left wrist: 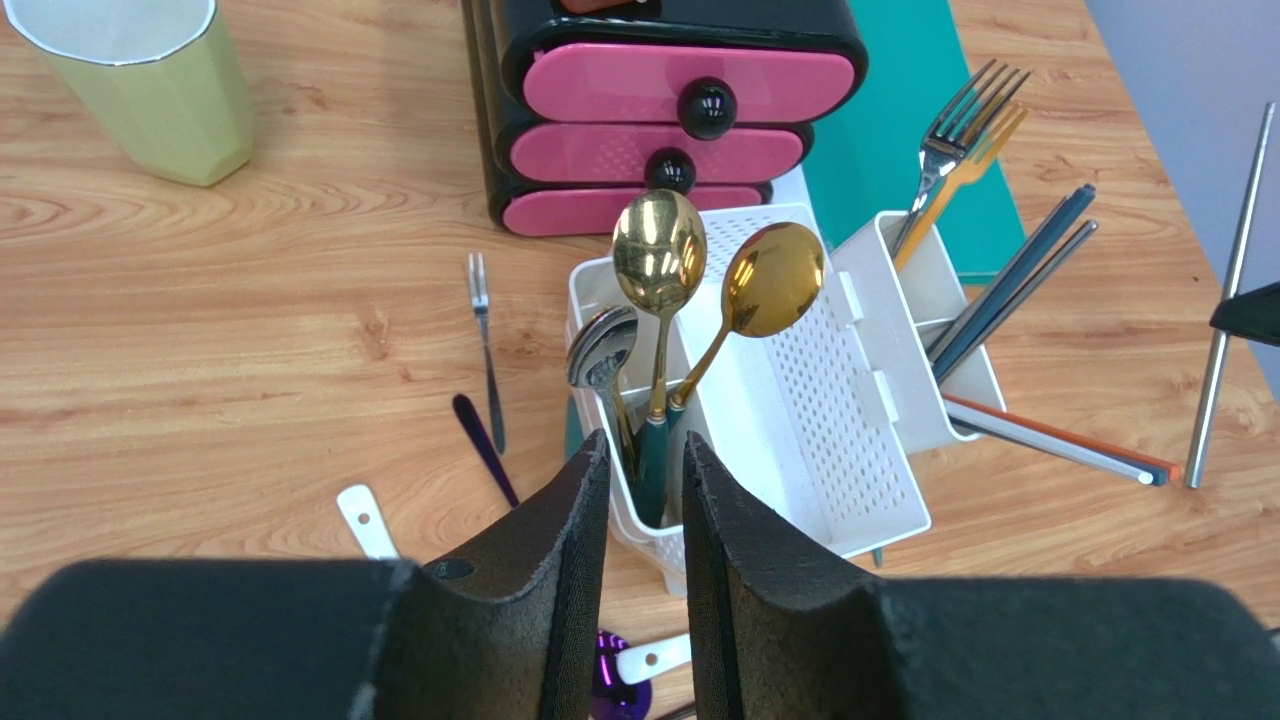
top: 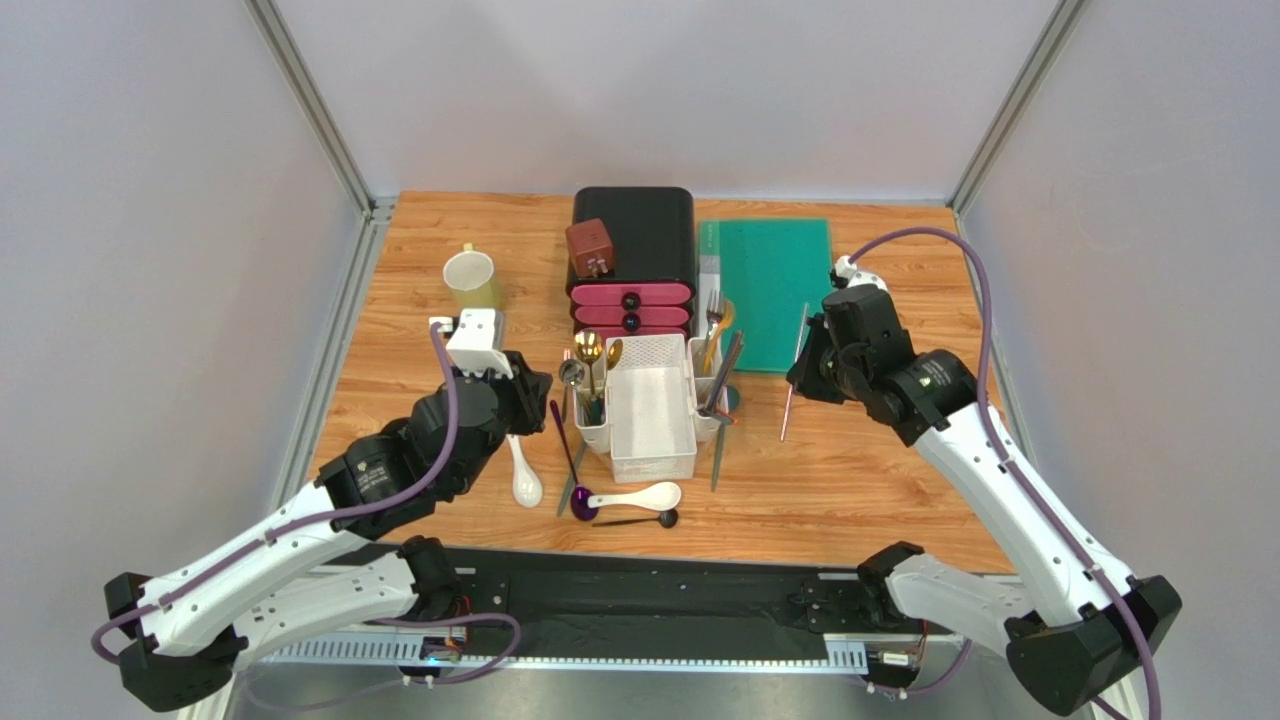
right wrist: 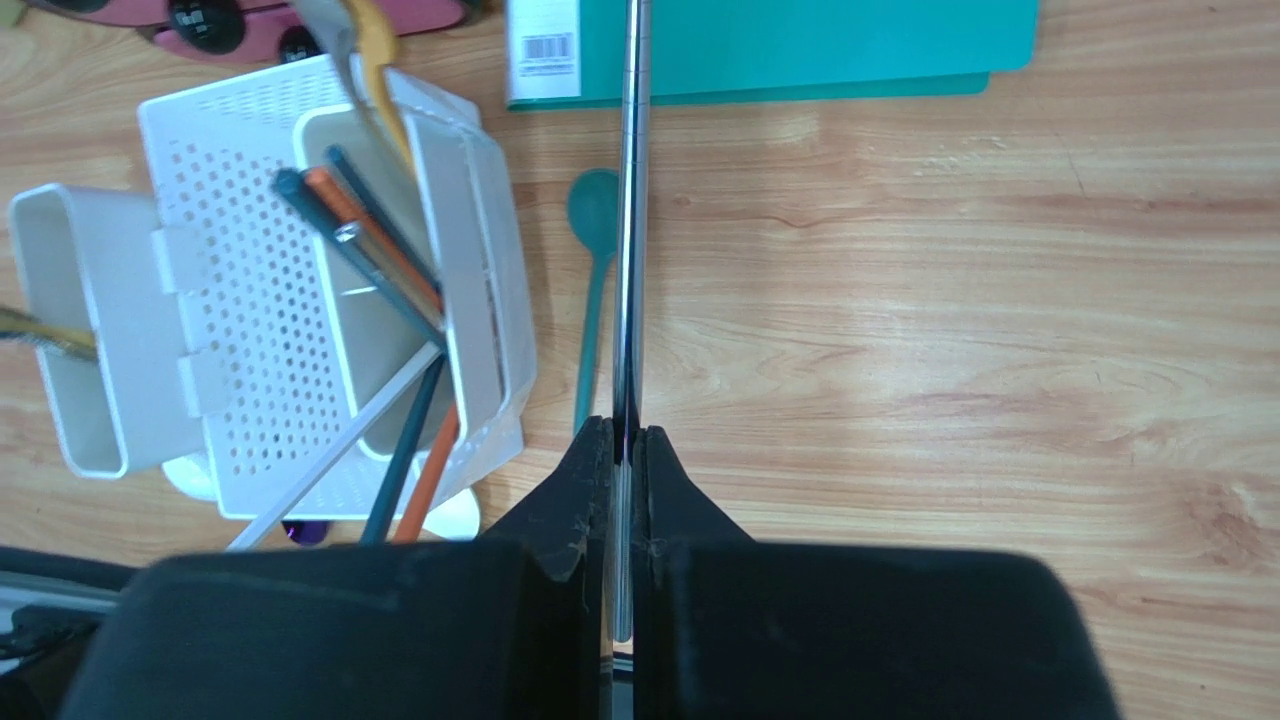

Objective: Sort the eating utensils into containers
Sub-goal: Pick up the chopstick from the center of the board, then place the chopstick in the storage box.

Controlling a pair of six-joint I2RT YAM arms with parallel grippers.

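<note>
Where the right gripper (right wrist: 628, 435) stands: above bare wood to the right of the caddy (top: 651, 428), jaws pinched tight on a silver chopstick (right wrist: 631, 225).
Chopstick axis: it runs straight out ahead of the fingers toward the teal mat (right wrist: 842, 45). From above it slants, with its lower end toward the near table edge. Whether that end touches the wood cannot be told.
Way to the target: the right side bin (left wrist: 899, 338) lies to the stick's left, near but apart. It already holds forks and dark and orange chopsticks that lean out over its near end.
What the move turns on: the stick lies roughly alongside the bin, not end-on to its mouth. By my reading it must shift left and tip more upright before it is let go.
Risk: the leaning chopsticks crowd the mouth and could be knocked.
Nearer arm: the right. The left arm is across the caddy from this bin.
Left gripper (left wrist: 643, 458): fingers a little apart with nothing between them, just beside the left side bin (left wrist: 589, 288) where the gold spoons (left wrist: 658, 248) stand.
Loose utensils: a white ceramic spoon (top: 525, 480), a purple spoon (top: 580, 492) and a black spoon (top: 639, 519) lie before the caddy, nearer the left arm.
</note>
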